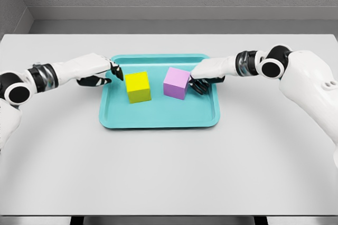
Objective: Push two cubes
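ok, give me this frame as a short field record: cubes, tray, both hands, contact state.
surface: grey table
tray: teal plastic tray, flat on table
cube 1: yellow cube, on tray, left of centre
cube 2: pink cube, on tray, right of centre
cube gap: apart, not touching
left hand: at tray's left edge, short of the yellow cube
right hand: fingers against pink cube's right side

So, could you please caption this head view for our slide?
Left robot hand nears yellow cube; right robot hand meets pink cube on teal tray.
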You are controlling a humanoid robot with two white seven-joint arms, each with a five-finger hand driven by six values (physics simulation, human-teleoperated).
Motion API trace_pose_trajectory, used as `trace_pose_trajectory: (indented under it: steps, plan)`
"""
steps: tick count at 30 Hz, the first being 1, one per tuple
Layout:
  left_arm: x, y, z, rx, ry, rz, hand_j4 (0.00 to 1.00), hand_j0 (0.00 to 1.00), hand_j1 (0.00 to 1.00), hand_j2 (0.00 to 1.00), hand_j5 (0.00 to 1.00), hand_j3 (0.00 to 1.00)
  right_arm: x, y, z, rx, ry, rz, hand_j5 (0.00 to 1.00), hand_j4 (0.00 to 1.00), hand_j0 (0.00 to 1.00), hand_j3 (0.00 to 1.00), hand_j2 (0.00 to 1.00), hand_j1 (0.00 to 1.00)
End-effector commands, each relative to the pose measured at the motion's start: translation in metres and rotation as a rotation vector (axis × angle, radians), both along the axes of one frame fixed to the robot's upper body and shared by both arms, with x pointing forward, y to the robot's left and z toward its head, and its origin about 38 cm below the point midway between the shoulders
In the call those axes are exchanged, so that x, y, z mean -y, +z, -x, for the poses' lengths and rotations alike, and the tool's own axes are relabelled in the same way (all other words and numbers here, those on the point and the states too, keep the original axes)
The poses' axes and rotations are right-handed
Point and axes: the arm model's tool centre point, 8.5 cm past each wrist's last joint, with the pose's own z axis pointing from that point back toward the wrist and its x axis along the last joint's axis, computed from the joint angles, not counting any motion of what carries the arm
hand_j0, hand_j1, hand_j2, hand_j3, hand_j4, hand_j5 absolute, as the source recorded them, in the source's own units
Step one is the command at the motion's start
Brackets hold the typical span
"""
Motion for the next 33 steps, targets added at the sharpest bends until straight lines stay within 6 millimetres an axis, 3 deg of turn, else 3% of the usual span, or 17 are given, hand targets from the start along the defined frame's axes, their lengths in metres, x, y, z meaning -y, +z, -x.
trace_pose_trajectory:
  steps: [1,16,24,33]
  plan:
    - [0.007,-0.008,-0.001,-0.022,0.001,0.025,0.55,0.55,0.55,0.55,0.55,0.55,0.003,-0.002,-0.002,-0.008,-0.016,0.0,0.14,0.14,0.14,0.14,0.14,0.14]
    - [0.026,-0.007,-0.006,-0.022,-0.021,0.052,0.55,0.55,0.55,0.55,0.55,0.55,-0.007,0.001,-0.01,0.001,-0.018,0.016,0.14,0.14,0.14,0.14,0.14,0.14]
    - [0.002,-0.001,-0.003,-0.014,0.007,0.028,0.55,0.55,0.55,0.55,0.55,0.55,0.004,0.002,-0.016,-0.004,-0.056,0.029,0.14,0.14,0.14,0.14,0.14,0.14]
    - [0.005,-0.005,-0.001,-0.02,-0.001,0.027,0.55,0.55,0.55,0.55,0.55,0.55,0.005,-0.002,-0.021,-0.019,-0.081,0.031,0.14,0.14,0.14,0.14,0.14,0.14]
